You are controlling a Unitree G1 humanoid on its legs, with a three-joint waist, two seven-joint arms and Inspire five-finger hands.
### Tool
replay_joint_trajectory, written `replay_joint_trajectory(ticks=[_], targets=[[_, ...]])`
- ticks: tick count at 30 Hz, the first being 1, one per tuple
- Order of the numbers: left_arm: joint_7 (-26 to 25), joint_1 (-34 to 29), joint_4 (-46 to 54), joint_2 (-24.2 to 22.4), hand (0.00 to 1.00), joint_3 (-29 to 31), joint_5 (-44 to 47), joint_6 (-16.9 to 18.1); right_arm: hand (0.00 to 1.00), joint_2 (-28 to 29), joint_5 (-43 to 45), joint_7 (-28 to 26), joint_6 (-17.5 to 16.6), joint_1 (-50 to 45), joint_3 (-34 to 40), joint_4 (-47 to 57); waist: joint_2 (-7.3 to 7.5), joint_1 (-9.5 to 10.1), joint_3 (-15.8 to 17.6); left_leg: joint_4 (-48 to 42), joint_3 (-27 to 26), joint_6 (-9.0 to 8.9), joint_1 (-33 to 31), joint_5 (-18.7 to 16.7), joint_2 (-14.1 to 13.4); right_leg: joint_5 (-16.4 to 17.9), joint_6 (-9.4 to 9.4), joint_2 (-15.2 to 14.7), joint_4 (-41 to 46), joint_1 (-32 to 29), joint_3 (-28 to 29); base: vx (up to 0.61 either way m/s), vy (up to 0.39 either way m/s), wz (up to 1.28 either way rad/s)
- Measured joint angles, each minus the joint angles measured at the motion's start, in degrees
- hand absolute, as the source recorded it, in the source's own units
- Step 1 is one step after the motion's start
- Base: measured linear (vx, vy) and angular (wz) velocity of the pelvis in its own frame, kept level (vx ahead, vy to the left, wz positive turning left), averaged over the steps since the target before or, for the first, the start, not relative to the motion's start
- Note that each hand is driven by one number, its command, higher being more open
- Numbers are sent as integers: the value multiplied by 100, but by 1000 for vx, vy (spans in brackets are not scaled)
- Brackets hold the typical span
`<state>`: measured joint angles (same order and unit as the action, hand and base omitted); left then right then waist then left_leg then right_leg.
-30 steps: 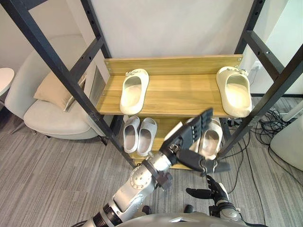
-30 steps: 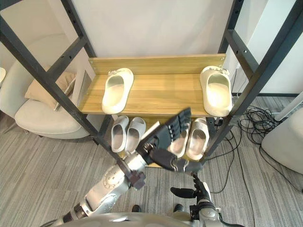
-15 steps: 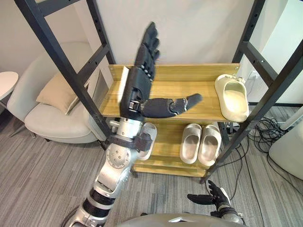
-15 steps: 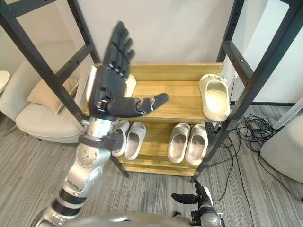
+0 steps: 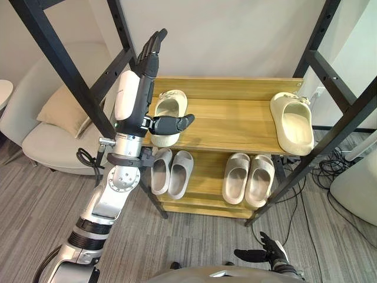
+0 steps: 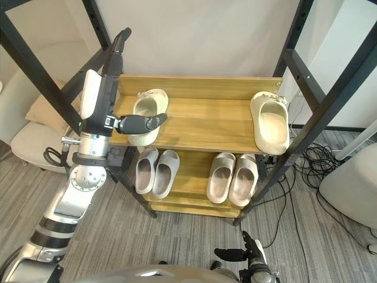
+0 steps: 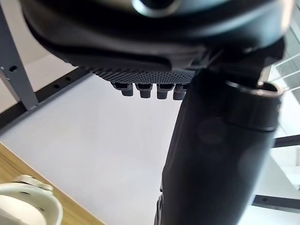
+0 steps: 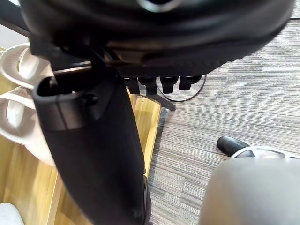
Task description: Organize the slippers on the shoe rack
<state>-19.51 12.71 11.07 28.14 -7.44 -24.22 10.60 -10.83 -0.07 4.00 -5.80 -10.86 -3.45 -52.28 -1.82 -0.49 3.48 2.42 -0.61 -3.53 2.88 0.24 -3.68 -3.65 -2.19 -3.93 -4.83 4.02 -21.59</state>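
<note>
The fingers (image 5: pixel 151 52) of the left hand (image 5: pixel 131 97) are straight and close together, pointing up. They hold nothing. The thumb (image 5: pixel 172 124) sticks out sideways in front of the left slipper (image 5: pixel 171 105), which lies at the left end of the top shelf (image 5: pixel 230 122) of the shoe rack (image 5: pixel 224 87). I cannot tell if it touches.

The right slipper (image 5: pixel 293 121) lies at the right end, well apart. On the lower shelf (image 5: pixel 207 177), one pair (image 5: pixel 171 172) and another pair (image 5: pixel 250 178) sit neatly side by side.

I think the hand is up there to fetch the left slipper, so it can join its partner. The right hand (image 5: pixel 266 255) hangs low with loose, spread fingers and holds nothing.
</note>
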Motion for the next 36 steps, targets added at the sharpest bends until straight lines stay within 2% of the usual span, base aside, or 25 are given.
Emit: replay_joint_trajectory(ticks=[5,9,13,16,23,29,30,36], targets=[[-104,25,-688,532,100,54,-567,-246,100,3,14,1,-2,4,6,22,1,-13,1,28,-49,0,-62,0,-10,-3,4,17,-4,-111,52,6,15,-6],[-106,27,-951,649,100,310,-850,-448,100,20,17,2,-2,2,14,26,34,-17,23,50,-93,1,-121,0,-11,-12,0,22,-4,-208,98,19,17,-5],[-112,216,-1040,798,100,398,-1056,-487,100,61,16,1,-5,32,35,44,70,-11,46,96,-174,1,-129,0,-9,-28,0,22,-5,-281,171,27,28,-11],[-112,430,-1222,825,100,454,-1082,-524,100,167,16,0,-7,58,226,110,69,-32,60,115,-279,18,-157,-11,-6,-56,-2,21,-20,-373,285,-4,31,-19],[-117,562,-1259,825,100,565,-1129,-581,100,187,16,7,-11,76,230,213,78,-63,133,134,-361,30,-233,-18,-3,-82,-9,19,-24,-505,368,-9,10,-5],[-126,930,-1282,806,100,564,-1132,-749,100,261,15,24,-16,89,230,429,72,-101,158,129,-505,30,-396,-19,-6,-121,-4,21,-4,-732,525,5,7,-12],[-125,1002,-1333,785,0,562,-1132,-760,100,284,15,34,-21,102,231,439,75,-133,160,127,-510,32,-392,-21,-4,-123,-6,20,-3,-742,563,17,2,-17],[-129,1360,-1679,664,0,550,-1140,-880,100,374,17,41,-108,118,255,571,64,-285,221,124,-573,74,-370,-54,10,-171,11,16,-1,-787,685,-3,6,-11]])
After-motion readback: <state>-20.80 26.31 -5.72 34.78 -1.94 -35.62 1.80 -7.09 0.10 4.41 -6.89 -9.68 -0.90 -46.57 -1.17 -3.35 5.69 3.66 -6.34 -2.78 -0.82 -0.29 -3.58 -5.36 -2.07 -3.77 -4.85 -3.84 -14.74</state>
